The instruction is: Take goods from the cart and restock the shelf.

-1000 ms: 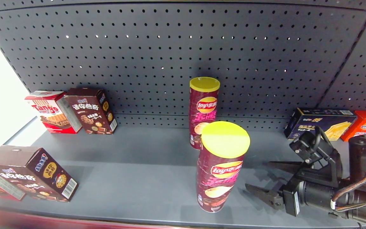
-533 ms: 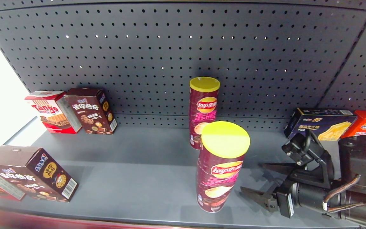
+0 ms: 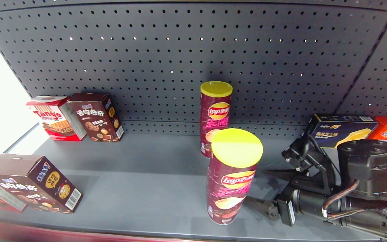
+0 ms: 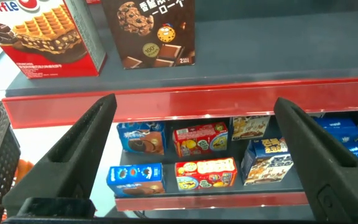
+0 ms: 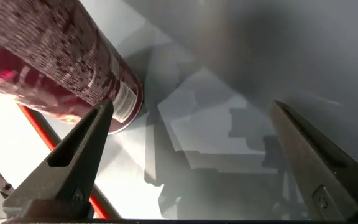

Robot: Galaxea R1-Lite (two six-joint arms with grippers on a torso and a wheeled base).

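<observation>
Head view: the front chip can (image 3: 232, 178) stands upright near the front edge of the matte grey shelf (image 3: 139, 188). Its long axis is vertical, and it sits just at nine o'clock of the right gripper (image 3: 259, 186), whose jaws gape empty toward its lower half. The right arm is nearer; the left gripper (image 4: 191, 162), also spread and empty, faces the shelf's red lip. The can is a glossy smooth tube with a flat yellow plastic lid, and a twin can (image 3: 215, 114) stands at its twelve o'clock.
</observation>
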